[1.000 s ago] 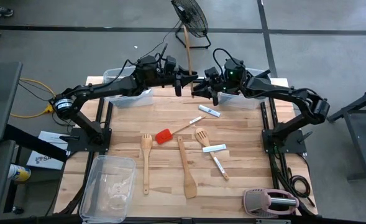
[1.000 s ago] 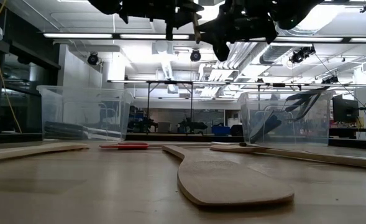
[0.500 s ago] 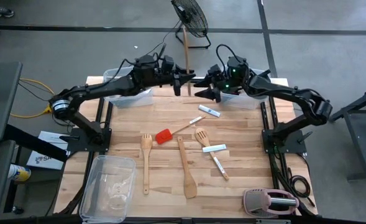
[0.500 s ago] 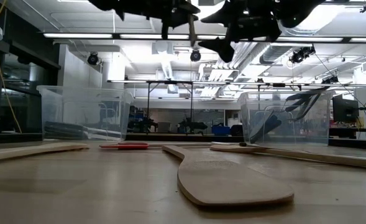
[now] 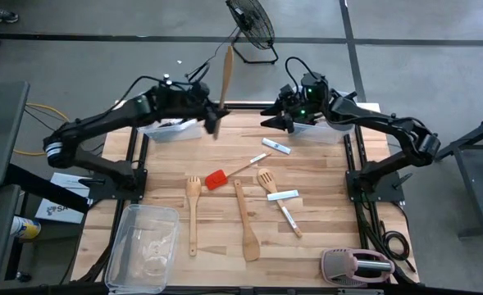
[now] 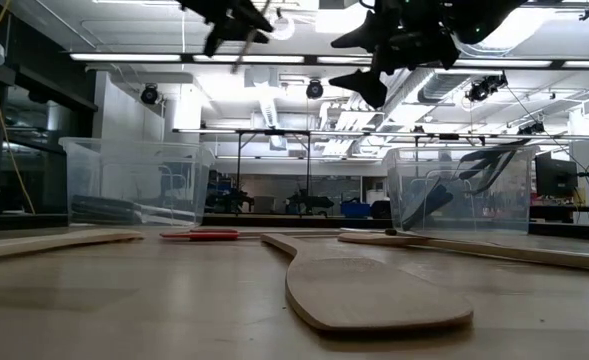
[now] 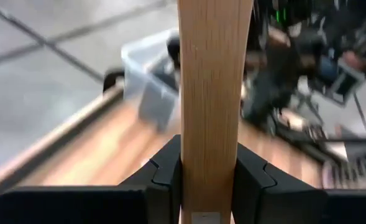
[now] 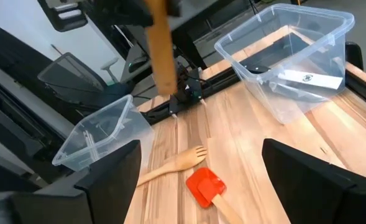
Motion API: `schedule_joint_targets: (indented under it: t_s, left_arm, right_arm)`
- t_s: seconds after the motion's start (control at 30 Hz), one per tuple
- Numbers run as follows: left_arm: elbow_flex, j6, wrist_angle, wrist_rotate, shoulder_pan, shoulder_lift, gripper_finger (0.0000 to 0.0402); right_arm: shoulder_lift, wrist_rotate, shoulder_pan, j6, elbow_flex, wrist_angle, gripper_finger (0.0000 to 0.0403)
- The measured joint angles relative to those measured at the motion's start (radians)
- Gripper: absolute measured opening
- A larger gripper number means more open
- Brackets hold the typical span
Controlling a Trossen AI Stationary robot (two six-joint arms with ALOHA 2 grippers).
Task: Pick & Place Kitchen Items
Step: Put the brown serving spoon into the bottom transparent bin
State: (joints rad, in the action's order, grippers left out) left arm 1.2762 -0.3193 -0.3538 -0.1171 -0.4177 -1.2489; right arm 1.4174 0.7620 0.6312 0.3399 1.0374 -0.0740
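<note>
My left gripper (image 5: 215,121) hangs high over the table's far edge, left of centre, shut on a light wooden utensil (image 5: 225,70) that also shows in the left wrist view (image 7: 210,87) and the right wrist view (image 8: 161,53). My right gripper (image 5: 272,115) (image 8: 200,149) hovers open to its right, apart from the utensil, with nothing between its fingers. On the table lie a red spatula (image 5: 216,179), two forked wooden turners (image 5: 193,211) (image 5: 266,180), a wooden spatula (image 5: 245,223) and small white strips (image 5: 276,146) (image 5: 284,195). My left gripper pinches the wooden utensil's flat handle (image 7: 209,180) between its two fingers (image 7: 167,171), which come about level from the table's left and lie across it. The utensil stands roughly upright, lifted clear high above the table, most of it above the fingers and a short end (image 6: 242,48) below.
Clear bins stand at the far left (image 5: 174,128), the far right (image 5: 327,129) (image 8: 294,62) and the near left (image 5: 143,246). A pink-and-grey toaster (image 5: 357,266) sits at the near right. A floor fan (image 5: 251,20) stands beyond the far edge.
My right gripper has opened and let go of the wooden utensil that both grippers held. My left gripper, still shut on it, has carried it toward the table's left edge, and the utensil has tipped slightly. My right gripper has drawn back a little to the right.
</note>
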Motion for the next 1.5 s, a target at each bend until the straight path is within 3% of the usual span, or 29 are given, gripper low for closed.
schedule_joint_targets:
  t_s: [0.27, 0.43, 0.73, 1.1, 1.3, 1.5]
  left_arm:
    - [0.0, -0.005, -0.399, -0.147, 0.008, 0.148, 0.0083]
    - [0.0, -0.114, -0.584, -0.166, 0.075, 0.213, 0.0083]
    - [0.0, -0.344, -0.823, -0.171, 0.332, 0.248, 0.0083]
    - [0.0, -0.631, -1.021, -0.263, 0.71, 0.245, 0.0083]
    - [0.0, -0.847, -1.083, -0.396, 0.873, 0.245, 0.0083]
    - [0.0, -1.125, -1.078, -0.637, 0.958, 0.245, 0.0083]
  right_arm:
    - [0.0, -0.001, -0.001, -0.003, 0.0, 0.012, 0.0325]
    - [0.0, -0.001, -0.001, -0.002, 0.0, 0.014, 0.0325]
    - [0.0, -0.001, -0.001, -0.001, 0.0, 0.018, 0.0325]
    - [0.0, 0.0, -0.001, -0.001, 0.0, 0.03, 0.0325]
    - [0.0, -0.001, -0.001, -0.022, 0.0, 0.072, 0.0325]
    - [0.0, -0.001, -0.001, -0.038, 0.0, 0.086, 0.0325]
